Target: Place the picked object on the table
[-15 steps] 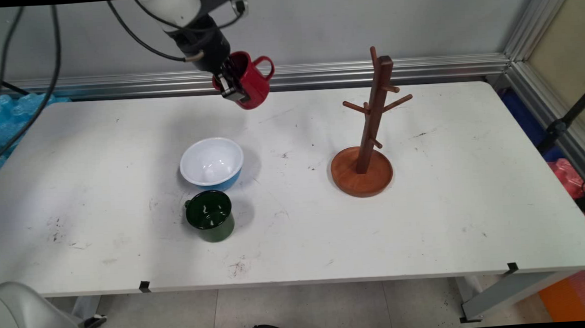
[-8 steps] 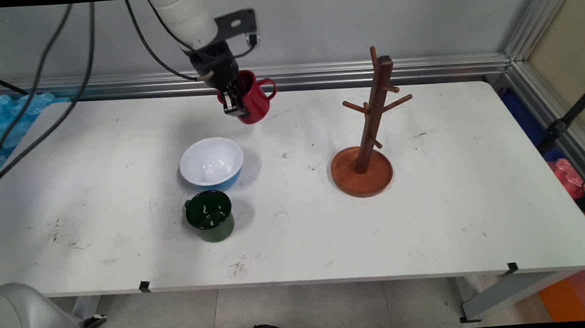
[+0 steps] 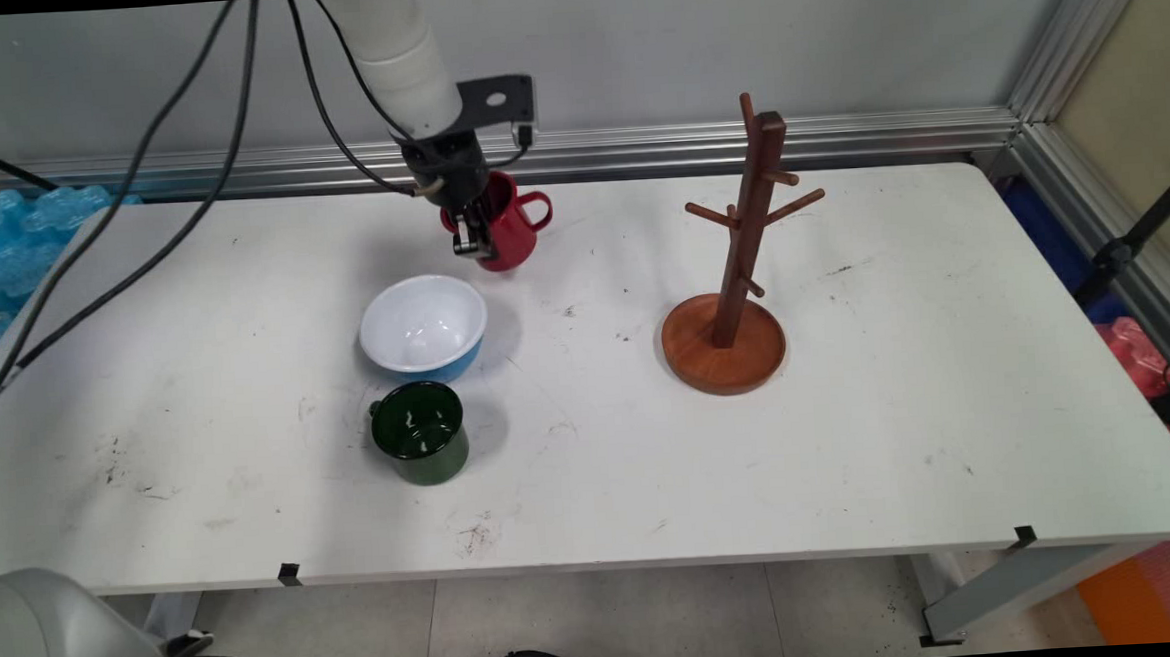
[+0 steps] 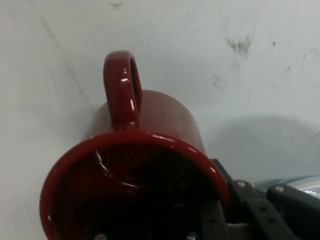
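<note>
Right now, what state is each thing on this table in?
tool: shut on the red mug's rim
red mug: tilted, gripped, handle pointing right
white and blue bowl: upright, empty
green mug: upright, standing free
wooden mug tree: upright, pegs bare

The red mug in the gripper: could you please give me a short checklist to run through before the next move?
1. Grip on the red mug: gripper clamps its rim, one finger inside, one outside. Ok.
2. Mug upright: tilted. Not ok.
3. Mug resting on the table: its bottom is at or just above the surface. Cannot tell.
4. Handle free: it points away from the fingers, unobstructed. Ok.
5. Clear of the white and blue bowl: apart. Ok.
6. Wooden mug tree: upright, pegs empty. Ok.
</note>
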Controlling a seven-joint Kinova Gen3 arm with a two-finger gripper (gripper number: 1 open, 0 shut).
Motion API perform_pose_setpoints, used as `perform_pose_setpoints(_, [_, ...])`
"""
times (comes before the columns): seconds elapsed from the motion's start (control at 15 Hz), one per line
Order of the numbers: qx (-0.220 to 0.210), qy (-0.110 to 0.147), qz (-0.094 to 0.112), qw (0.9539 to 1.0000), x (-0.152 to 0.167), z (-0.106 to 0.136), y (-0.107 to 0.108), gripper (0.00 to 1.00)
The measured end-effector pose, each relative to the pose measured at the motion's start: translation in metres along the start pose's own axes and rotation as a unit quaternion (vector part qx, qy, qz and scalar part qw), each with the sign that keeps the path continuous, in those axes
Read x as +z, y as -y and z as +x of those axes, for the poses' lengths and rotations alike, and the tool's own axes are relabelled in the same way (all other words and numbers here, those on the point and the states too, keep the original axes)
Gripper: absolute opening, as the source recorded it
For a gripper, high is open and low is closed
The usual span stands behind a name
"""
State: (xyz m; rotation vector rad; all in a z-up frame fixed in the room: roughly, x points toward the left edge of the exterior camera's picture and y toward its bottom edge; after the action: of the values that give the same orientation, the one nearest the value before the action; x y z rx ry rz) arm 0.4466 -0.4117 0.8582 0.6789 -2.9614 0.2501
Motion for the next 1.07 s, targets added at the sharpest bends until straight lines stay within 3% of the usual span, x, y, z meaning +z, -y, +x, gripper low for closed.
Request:
perform_pose_setpoints(0.47, [0.015,0.035,0.002,0.9993,0.023,0.005,-0.003,0.0])
perform_pose_setpoints(1.0, [0.02,0.055,-0.004,0.9983,0.036,0.006,-0.008,0.0])
perform_pose_setpoints(1.07, [0.021,0.056,-0.005,0.9982,0.038,0.006,-0.008,1.0])
